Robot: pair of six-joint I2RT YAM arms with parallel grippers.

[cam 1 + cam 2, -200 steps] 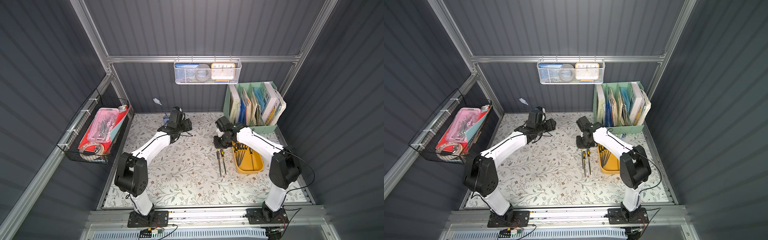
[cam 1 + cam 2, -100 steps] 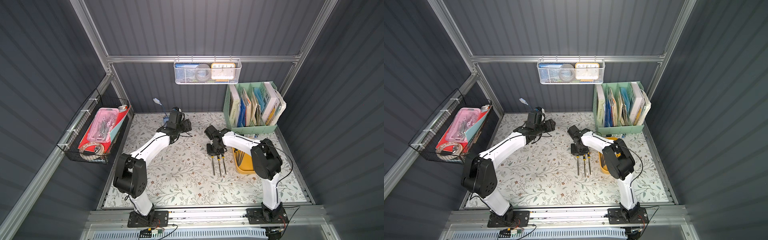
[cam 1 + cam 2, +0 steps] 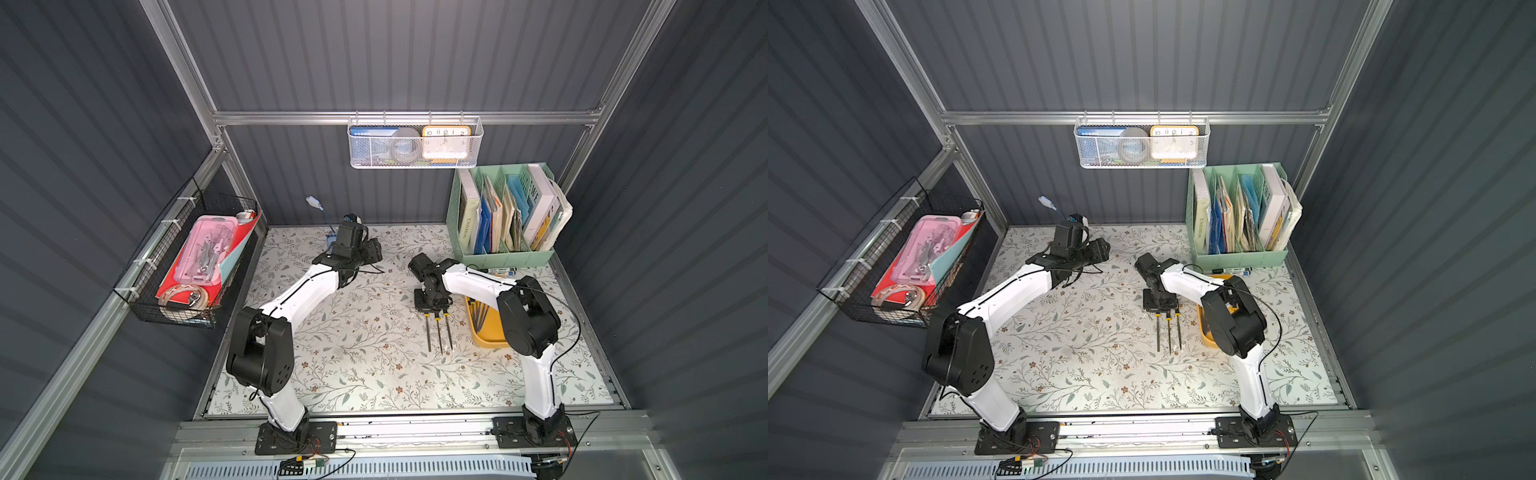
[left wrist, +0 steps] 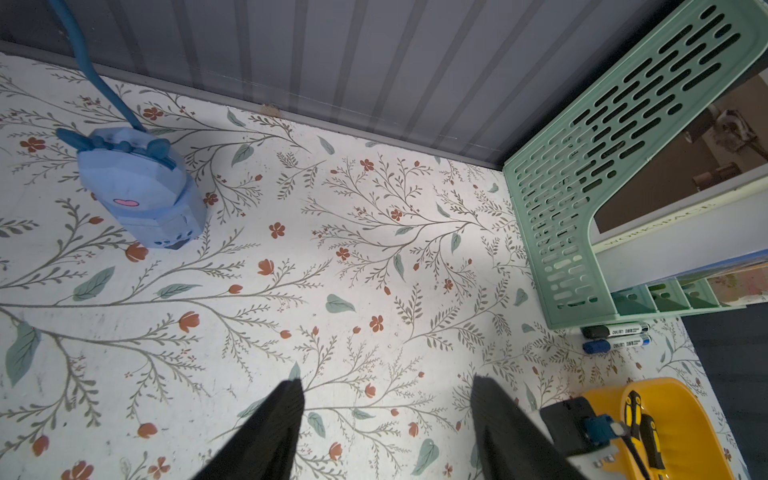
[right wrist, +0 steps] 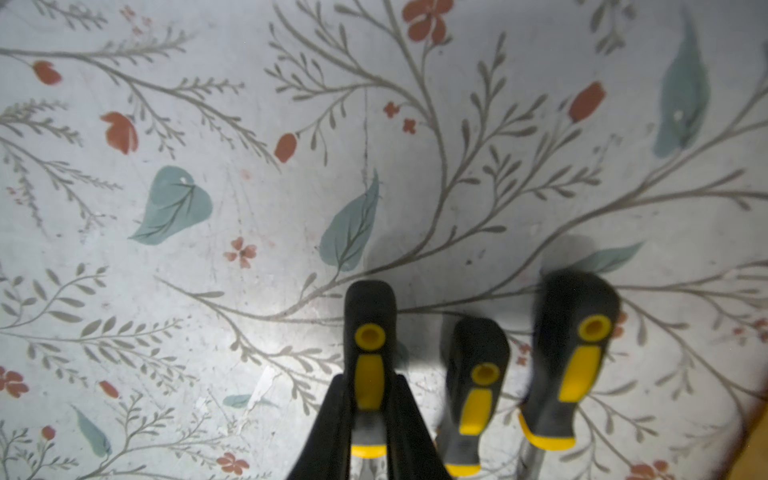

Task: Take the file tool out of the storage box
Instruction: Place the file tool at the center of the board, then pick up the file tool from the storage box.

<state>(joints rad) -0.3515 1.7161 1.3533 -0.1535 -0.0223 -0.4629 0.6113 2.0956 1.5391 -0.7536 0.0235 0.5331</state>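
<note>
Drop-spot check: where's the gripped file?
In both top views the file is leftmost of three on the floral mat, left of the storage box, handle in the shut right gripper.

Right tool [image 3: 432, 306] over three files [image 3: 438, 336], beside storage box [image 3: 487, 340].

A small blue lamp [image 4: 137, 191] stood just to the left of the left gripper [image 4: 384, 380]. The mint-green organiser [image 4: 561, 216] stood well to that gripper's right, two markers [image 4: 615, 338] lying against its foot. The floral mat [image 4: 332, 270] lay beneath.
</note>
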